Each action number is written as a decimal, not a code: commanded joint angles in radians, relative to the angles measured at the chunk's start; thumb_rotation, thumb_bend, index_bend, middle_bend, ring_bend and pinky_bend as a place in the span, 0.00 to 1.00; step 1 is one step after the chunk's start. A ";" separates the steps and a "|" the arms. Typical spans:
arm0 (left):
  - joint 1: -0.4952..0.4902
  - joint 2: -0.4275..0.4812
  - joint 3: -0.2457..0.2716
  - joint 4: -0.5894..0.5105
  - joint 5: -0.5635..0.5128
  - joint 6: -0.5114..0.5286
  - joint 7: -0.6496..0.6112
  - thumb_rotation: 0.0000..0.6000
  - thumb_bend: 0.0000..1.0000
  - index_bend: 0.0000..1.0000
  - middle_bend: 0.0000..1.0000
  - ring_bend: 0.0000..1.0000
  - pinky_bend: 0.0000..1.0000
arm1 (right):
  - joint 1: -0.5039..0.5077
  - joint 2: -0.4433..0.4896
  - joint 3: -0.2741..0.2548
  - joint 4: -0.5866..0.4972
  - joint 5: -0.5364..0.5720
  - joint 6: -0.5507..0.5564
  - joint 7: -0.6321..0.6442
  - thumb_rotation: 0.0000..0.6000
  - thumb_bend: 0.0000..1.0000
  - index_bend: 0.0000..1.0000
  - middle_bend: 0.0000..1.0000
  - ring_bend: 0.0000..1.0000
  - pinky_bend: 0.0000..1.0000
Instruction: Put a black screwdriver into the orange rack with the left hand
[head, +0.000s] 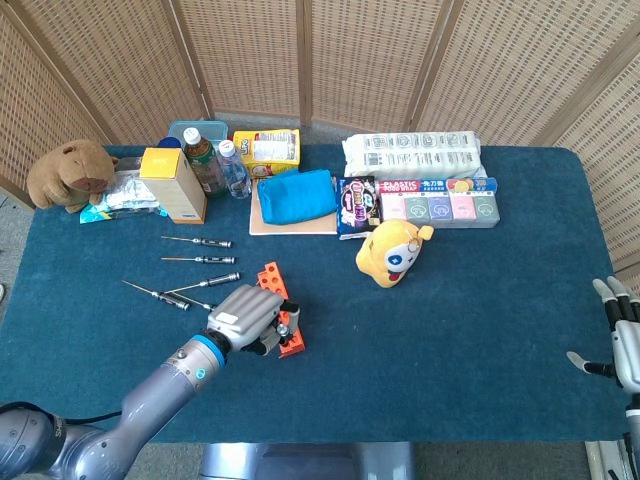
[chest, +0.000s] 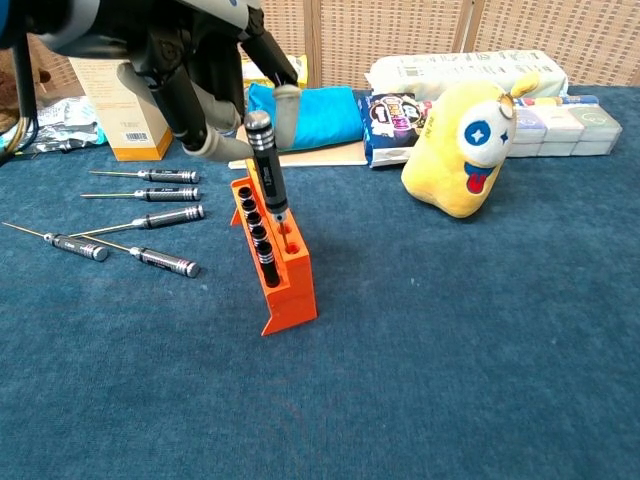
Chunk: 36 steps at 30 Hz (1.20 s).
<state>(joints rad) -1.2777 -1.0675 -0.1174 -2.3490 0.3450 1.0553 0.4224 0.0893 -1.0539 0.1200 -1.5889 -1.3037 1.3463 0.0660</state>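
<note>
My left hand (chest: 215, 100) pinches a black screwdriver (chest: 266, 165) by its handle, nearly upright and leaning slightly, with its thin tip inside a hole of the orange rack (chest: 283, 270). Several black handles sit in the rack's left row. In the head view the left hand (head: 245, 318) covers most of the orange rack (head: 290, 340). Several more black screwdrivers (chest: 150, 195) lie flat on the cloth left of the rack. My right hand (head: 622, 345) rests at the table's right edge with its fingers apart, holding nothing.
A yellow plush toy (chest: 462, 145) stands right of the rack. Behind are a blue pouch on a board (head: 296, 196), a tan box (head: 175, 184), bottles (head: 212, 162), snack packs (head: 435, 200) and a brown plush (head: 70, 172). A blue cloth covers the table (head: 470, 330).
</note>
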 joint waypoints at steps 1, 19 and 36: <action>-0.001 0.002 0.003 -0.004 -0.004 -0.004 0.012 1.00 0.44 0.51 1.00 1.00 1.00 | 0.000 0.000 0.000 0.000 -0.001 0.000 -0.001 1.00 0.00 0.00 0.03 0.05 0.08; 0.013 -0.114 0.023 0.059 -0.004 0.035 0.066 1.00 0.44 0.51 1.00 1.00 1.00 | 0.002 0.003 0.001 0.001 0.005 -0.008 0.008 1.00 0.00 0.00 0.03 0.06 0.08; 0.019 -0.167 0.008 0.083 -0.022 0.064 0.103 1.00 0.44 0.51 1.00 1.00 1.00 | 0.002 0.007 0.002 0.003 0.010 -0.015 0.020 1.00 0.00 0.00 0.03 0.06 0.08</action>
<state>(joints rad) -1.2588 -1.2337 -0.1088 -2.2657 0.3237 1.1192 0.5258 0.0914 -1.0465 0.1219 -1.5855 -1.2933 1.3313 0.0864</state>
